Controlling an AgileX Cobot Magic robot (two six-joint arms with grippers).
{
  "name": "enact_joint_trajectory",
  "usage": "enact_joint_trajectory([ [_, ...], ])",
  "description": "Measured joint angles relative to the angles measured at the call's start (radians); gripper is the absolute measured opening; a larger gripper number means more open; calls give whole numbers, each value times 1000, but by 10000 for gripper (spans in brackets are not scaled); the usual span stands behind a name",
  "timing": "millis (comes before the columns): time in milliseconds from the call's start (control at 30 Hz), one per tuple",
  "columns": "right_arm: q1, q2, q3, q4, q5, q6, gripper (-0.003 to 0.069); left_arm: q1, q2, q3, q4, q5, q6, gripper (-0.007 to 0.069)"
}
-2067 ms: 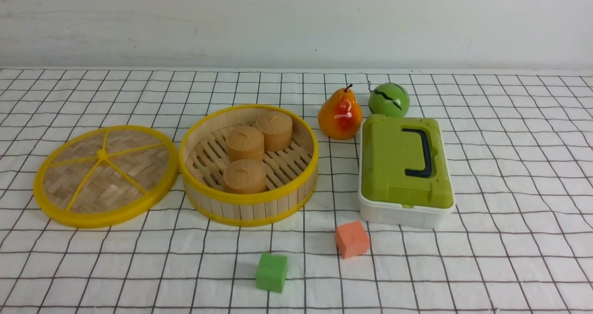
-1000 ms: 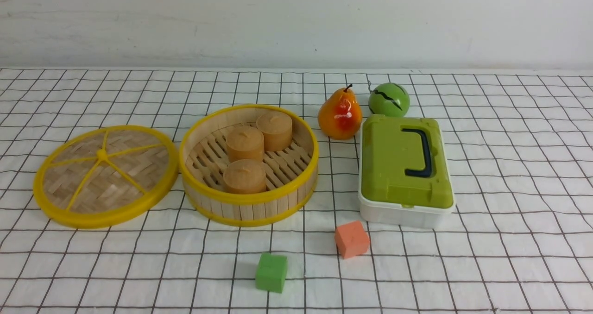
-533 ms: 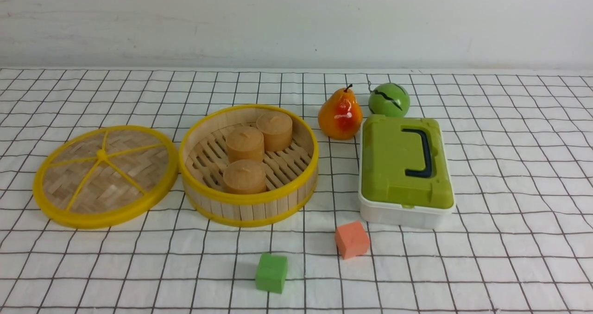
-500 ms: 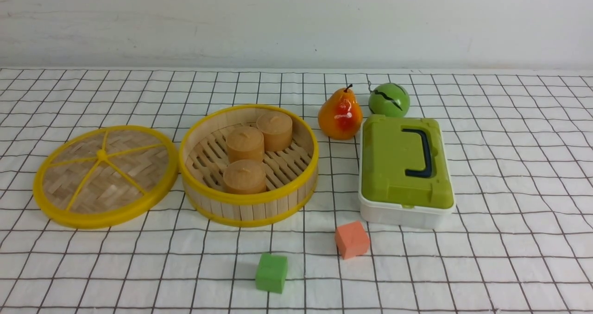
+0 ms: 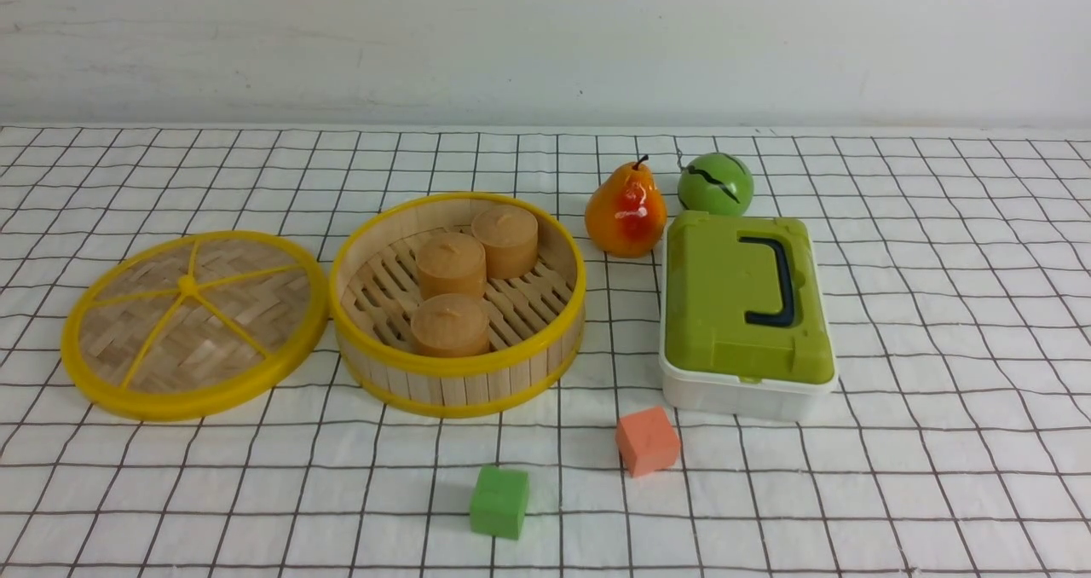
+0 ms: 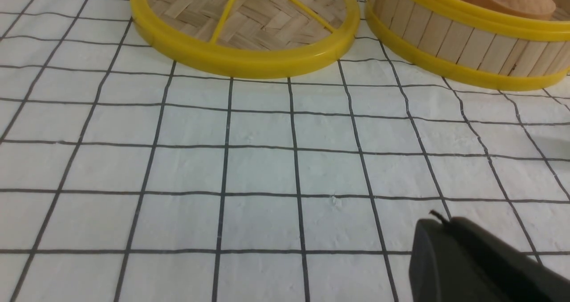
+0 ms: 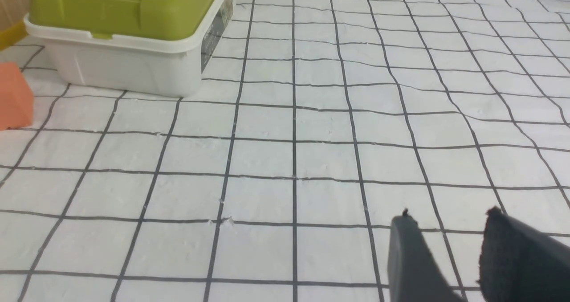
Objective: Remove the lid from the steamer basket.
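The lid [image 5: 247,305], woven tan bamboo with a yellow rim and spokes, lies flat on the checked cloth just left of the steamer basket [image 5: 460,365]. The basket stands uncovered, with three tan cylinders [image 5: 450,264] on its slatted floor. Neither arm shows in the front view. In the left wrist view my left gripper [image 6: 438,222] hovers over bare cloth, fingers together and holding nothing, well short of the lid [image 6: 249,17] and the basket [image 6: 449,39]. My right gripper [image 7: 449,217] is open over bare cloth with nothing between its fingers.
A pear [image 5: 625,211] and a green ball [image 5: 716,183] sit behind a white box with a green top [image 5: 741,305], to the right of the basket. An orange cube [image 5: 648,440] and a green cube [image 5: 499,500] lie nearer the front.
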Motion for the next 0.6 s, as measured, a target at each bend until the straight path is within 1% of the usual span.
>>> enact_joint_trajectory([
  [600,0,0,0,0,0,0,239,0,0,0,0,0,0,30],
])
